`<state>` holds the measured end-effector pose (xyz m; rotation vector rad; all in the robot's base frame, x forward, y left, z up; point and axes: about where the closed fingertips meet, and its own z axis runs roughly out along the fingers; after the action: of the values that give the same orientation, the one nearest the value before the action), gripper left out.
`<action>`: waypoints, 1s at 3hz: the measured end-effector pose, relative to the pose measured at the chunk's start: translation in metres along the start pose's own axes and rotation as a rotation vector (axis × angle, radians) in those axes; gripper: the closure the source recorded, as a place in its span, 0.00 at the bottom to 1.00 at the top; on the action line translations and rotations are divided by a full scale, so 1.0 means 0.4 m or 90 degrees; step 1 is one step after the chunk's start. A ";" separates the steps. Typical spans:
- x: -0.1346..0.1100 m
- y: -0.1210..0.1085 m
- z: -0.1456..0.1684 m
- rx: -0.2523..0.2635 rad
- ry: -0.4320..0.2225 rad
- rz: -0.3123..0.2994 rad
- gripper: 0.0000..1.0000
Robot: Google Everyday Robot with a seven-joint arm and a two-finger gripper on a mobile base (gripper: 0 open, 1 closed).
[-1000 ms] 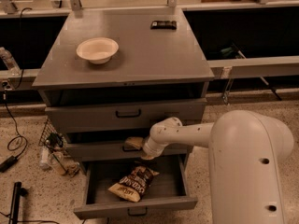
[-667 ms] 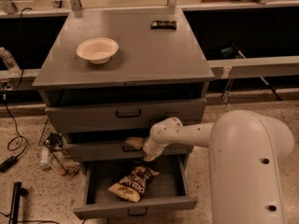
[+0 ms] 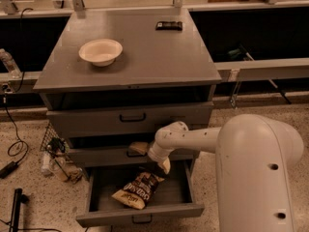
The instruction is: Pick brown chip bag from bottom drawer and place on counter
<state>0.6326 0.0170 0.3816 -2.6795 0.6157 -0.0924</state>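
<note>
**A:** Where is the brown chip bag [image 3: 137, 190]?

**B:** It lies flat on the floor of the bottom drawer [image 3: 179, 193], which stands open. The bag is a little left of the drawer's middle, and nothing grips it.

**A:** And the pincer [image 3: 150, 158]?

**B:** It is at the end of the white arm, in front of the middle drawer [image 3: 96, 154] and just above the back of the open one. Its two tan fingers [image 3: 165, 166] stand apart with nothing between them, so it is open and empty.

**A:** Which way does the bag lie from it?

**B:** At about 7 o'clock in the view, near but not touching. The bag's dark upper end sits just below the lower finger.

**A:** And its long axis?

**B:** It runs from the tan-yellow end at 7 o'clock to the dark end at 1 o'clock.

**A:** What does that ask of the next move?

**B:** Probably a short drop toward 7 o'clock, with the jaws turned to close across the bag's narrow width, on the 10-to-4 line. The worktop [image 3: 145, 66] waits above at 12 o'clock.
</note>
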 end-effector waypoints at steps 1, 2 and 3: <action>0.000 0.000 0.000 0.000 0.000 0.000 0.00; 0.000 0.000 0.000 0.000 0.000 0.000 0.00; 0.000 0.000 0.000 0.000 0.000 0.000 0.15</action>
<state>0.6325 0.0170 0.3816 -2.6795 0.6157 -0.0925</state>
